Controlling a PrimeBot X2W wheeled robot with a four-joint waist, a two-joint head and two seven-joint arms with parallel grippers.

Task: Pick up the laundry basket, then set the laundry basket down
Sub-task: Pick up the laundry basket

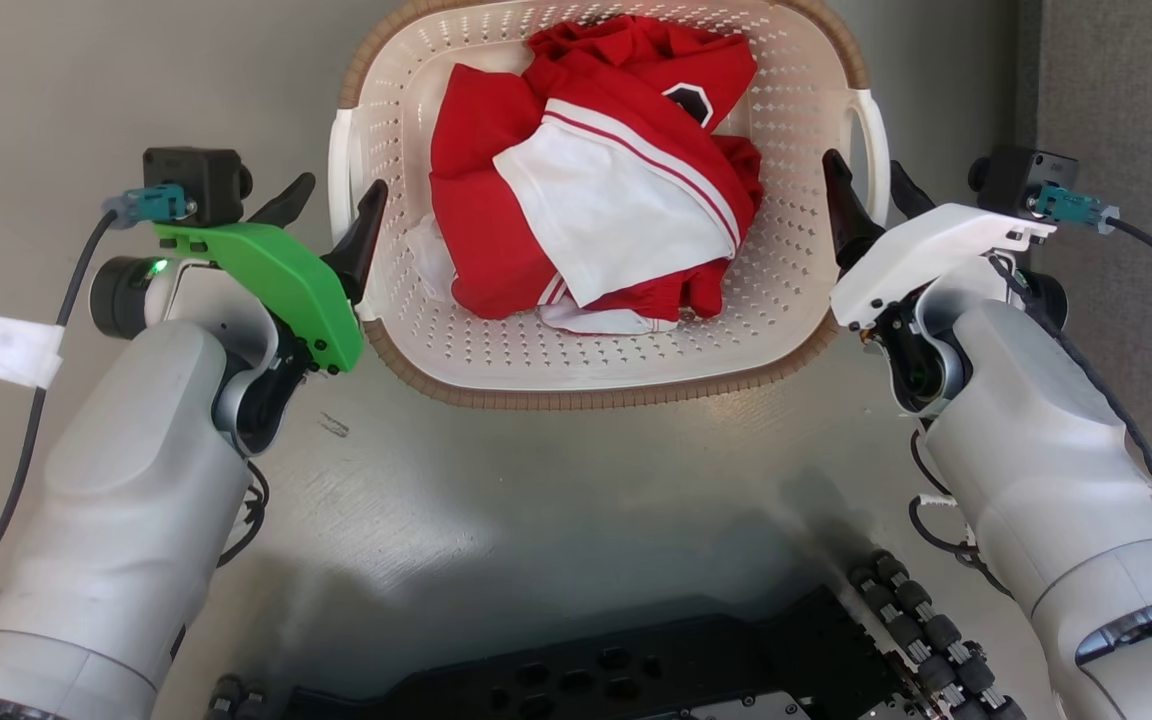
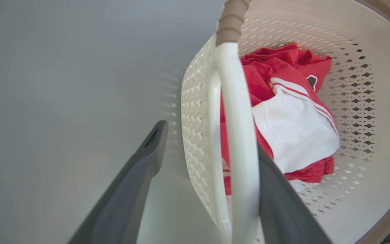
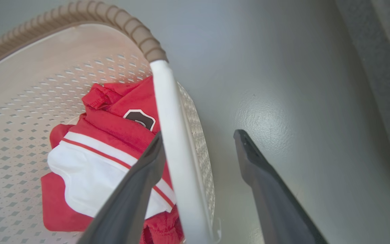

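The laundry basket (image 1: pixel 576 398), cream and perforated with a brown woven-look rim, sits on the grey floor ahead of me, holding red and white clothes (image 1: pixel 596 170). My left gripper (image 1: pixel 343 185) is open astride the basket's left white handle (image 2: pixel 235 118): one finger is inside the basket, the other outside over the floor. My right gripper (image 1: pixel 863 165) is open the same way around the right white handle (image 3: pixel 168 112), its inner finger close against the handle. In the left wrist view the inner finger's tip is hidden behind the handle.
Glossy grey floor (image 1: pixel 536 500) surrounds the basket. A darker grey textured surface (image 1: pixel 1116 90) runs along the right side. My black wheeled base (image 1: pixel 636 670) fills the bottom of the head view, well short of the basket's near rim.
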